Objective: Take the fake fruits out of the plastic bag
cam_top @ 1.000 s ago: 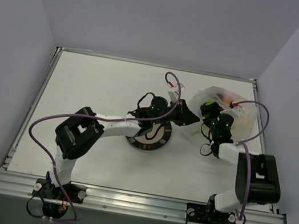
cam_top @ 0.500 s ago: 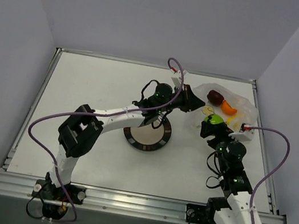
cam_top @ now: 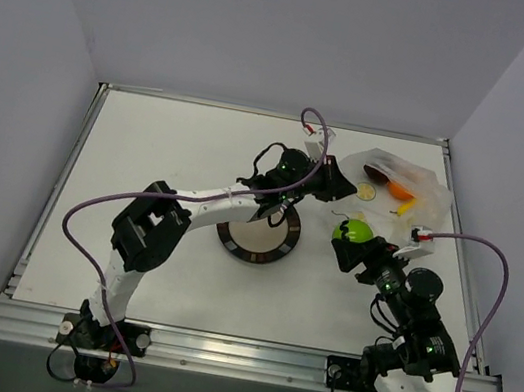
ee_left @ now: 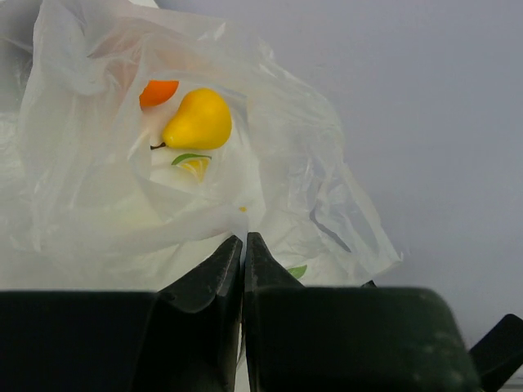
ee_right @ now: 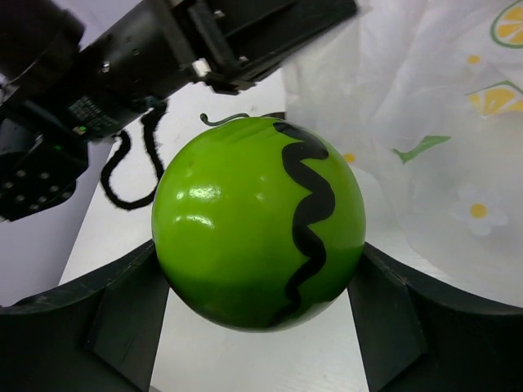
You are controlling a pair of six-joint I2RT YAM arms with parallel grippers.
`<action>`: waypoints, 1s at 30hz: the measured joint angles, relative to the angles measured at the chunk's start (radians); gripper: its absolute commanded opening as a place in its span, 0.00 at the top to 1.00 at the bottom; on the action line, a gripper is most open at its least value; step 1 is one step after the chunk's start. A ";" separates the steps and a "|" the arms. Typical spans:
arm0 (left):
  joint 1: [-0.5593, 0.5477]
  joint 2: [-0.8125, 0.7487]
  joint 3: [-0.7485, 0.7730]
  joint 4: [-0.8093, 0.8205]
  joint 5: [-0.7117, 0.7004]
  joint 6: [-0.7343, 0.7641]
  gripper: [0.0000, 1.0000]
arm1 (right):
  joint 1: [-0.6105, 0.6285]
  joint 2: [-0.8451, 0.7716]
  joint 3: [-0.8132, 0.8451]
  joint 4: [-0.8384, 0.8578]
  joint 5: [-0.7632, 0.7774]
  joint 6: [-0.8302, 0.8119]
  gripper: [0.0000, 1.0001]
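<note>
The plastic bag (cam_top: 417,183) lies at the far right of the table, whitish with yellow printed spots. My left gripper (cam_top: 337,183) is shut on the bag's left edge, and its jaws pinch the film in the left wrist view (ee_left: 243,238). Inside the bag (ee_left: 98,188) lie a yellow pear (ee_left: 198,121) and an orange piece (ee_left: 158,91); the orange piece (cam_top: 402,190) also shows from above beside a dark piece (cam_top: 384,174). My right gripper (cam_top: 352,236) is shut on the green ball (ee_right: 257,220), which has a dark wavy stripe. It holds the ball (cam_top: 353,229) clear of the bag, near the plate's right side.
A round metal plate (cam_top: 278,248) with a dark rim lies at the table's middle, partly under the left arm. The left arm's wrist (ee_right: 163,57) and cable sit close in front of the right gripper. The table's right edge (cam_top: 457,241) runs beside the bag.
My right gripper has drawn back out of the bag toward the near side with the green ball in it. The left gripper has stayed on the bag's edge, and the bag's contents now show.
</note>
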 measured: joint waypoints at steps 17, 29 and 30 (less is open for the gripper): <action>0.043 0.022 0.075 -0.043 0.045 -0.005 0.98 | 0.224 0.166 -0.001 0.093 -0.112 -0.005 0.56; 0.099 0.048 0.127 -0.064 0.089 -0.013 0.98 | 0.671 0.454 -0.015 0.307 0.220 0.003 0.56; 0.098 0.048 0.127 -0.064 0.092 -0.013 0.98 | 0.682 0.477 -0.024 0.335 0.248 0.002 0.57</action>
